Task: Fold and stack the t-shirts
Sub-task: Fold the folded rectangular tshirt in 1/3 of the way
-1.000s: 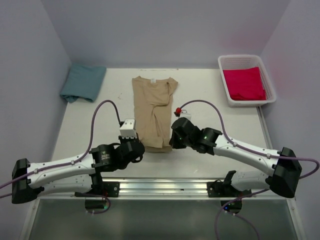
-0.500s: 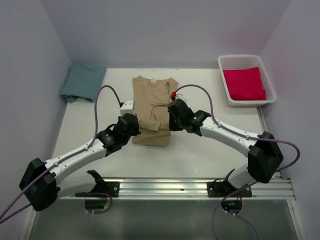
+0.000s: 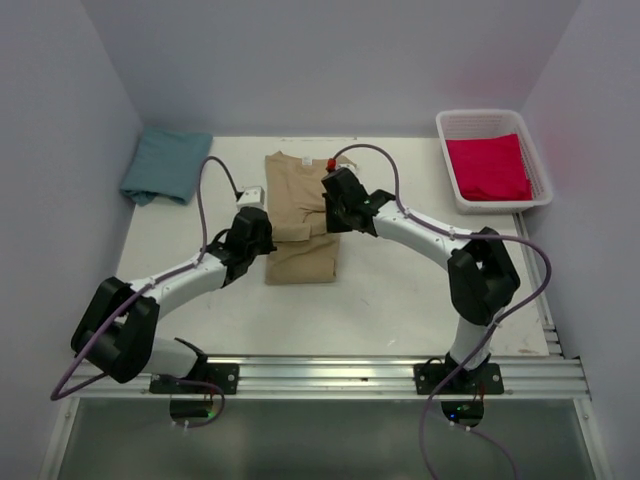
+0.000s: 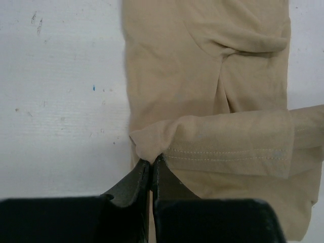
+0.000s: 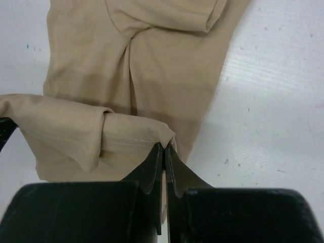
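At the middle of the white tabletop (image 3: 420,270), a tan cloth short-sleeved t-shirt (image 3: 300,215), lying lengthwise with collar toward the far wall and near hem doubled back over its body. From above, both arms meeting over it, grip points hidden under the wrists.

Shown only by the wrist cameras: left jaws pressed together on the left hem corner of the tan shirt (image 4: 202,66); right jaws pinching the right hem corner of the tan shirt (image 5: 152,66); stitched hem stretched between them over the shirt's body.

Shown only from above: a folded teal-blue cloth t-shirt (image 3: 165,167) well left of the tan shirt, at the far corner; a folded red-pink cloth t-shirt (image 3: 488,168) well right of it, inside a white slatted plastic basket (image 3: 480,115). Bare tabletop on both sides of the tan shirt and nearer than its fold.
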Action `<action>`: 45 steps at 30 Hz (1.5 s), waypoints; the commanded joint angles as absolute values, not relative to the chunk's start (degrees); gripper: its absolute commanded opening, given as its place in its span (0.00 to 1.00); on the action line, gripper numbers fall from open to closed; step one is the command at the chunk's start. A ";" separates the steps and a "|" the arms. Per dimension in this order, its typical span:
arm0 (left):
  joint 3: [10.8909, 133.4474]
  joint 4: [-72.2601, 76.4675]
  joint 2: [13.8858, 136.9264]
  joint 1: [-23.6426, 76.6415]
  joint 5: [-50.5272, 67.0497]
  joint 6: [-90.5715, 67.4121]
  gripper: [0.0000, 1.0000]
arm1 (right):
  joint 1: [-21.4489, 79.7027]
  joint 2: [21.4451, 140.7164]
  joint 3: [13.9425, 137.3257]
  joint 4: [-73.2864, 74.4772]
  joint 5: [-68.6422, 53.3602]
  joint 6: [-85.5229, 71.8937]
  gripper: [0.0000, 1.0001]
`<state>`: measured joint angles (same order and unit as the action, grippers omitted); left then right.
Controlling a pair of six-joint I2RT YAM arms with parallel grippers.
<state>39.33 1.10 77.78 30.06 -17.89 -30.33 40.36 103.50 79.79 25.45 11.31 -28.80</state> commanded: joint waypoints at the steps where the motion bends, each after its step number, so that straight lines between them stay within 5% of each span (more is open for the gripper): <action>1: 43.23 6.41 81.02 27.34 -17.06 -28.13 0.00 | 38.41 105.73 84.10 25.84 13.01 -25.84 0.00; 21: 58.96 7.74 98.51 21.10 -11.86 -25.84 0.00 | 33.49 117.14 95.60 26.80 16.78 -23.91 0.00; 23: 60.81 6.68 100.01 20.31 -12.74 -26.10 0.28 | 32.96 120.74 100.43 30.38 18.01 -23.99 0.34; 25: 63.97 5.20 102.03 19.17 -15.90 -27.15 0.77 | 32.26 126.02 107.99 32.07 18.28 -23.91 0.72; 28: 67.76 4.04 101.26 18.28 -19.86 -28.65 0.98 | 30.94 130.77 118.27 34.71 17.49 -23.64 0.88; 31: 67.85 6.06 96.08 18.11 -18.11 -27.43 1.00 | 30.67 127.90 122.26 36.49 18.63 -22.85 0.89; 33: 66.37 6.85 93.35 18.11 -15.49 -26.55 1.00 | 30.67 123.16 114.40 32.89 19.25 -22.15 0.89; 36: 62.07 7.90 88.96 18.19 -10.93 -26.98 1.00 | 30.76 113.14 101.92 25.24 17.23 -22.50 0.82; 38: 59.34 9.49 86.23 18.19 -7.93 -27.16 1.00 | 30.76 108.75 97.40 22.95 15.39 -23.03 0.67; 41: 51.89 14.48 84.29 18.19 3.04 -25.93 0.93 | 30.85 104.79 89.84 19.01 10.47 -24.08 0.07; 44: 48.96 19.32 87.09 17.84 9.03 -26.80 0.77 | 30.67 105.02 85.52 15.04 1.60 -25.57 0.00; 45: 48.61 20.99 90.23 16.54 16.62 -29.16 0.54 | 30.50 105.81 85.87 14.59 0.28 -26.01 0.00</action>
<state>51.27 13.80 85.06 18.00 1.69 -28.18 30.46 104.55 87.83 21.04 8.62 -24.53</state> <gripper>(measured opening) 0.689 0.010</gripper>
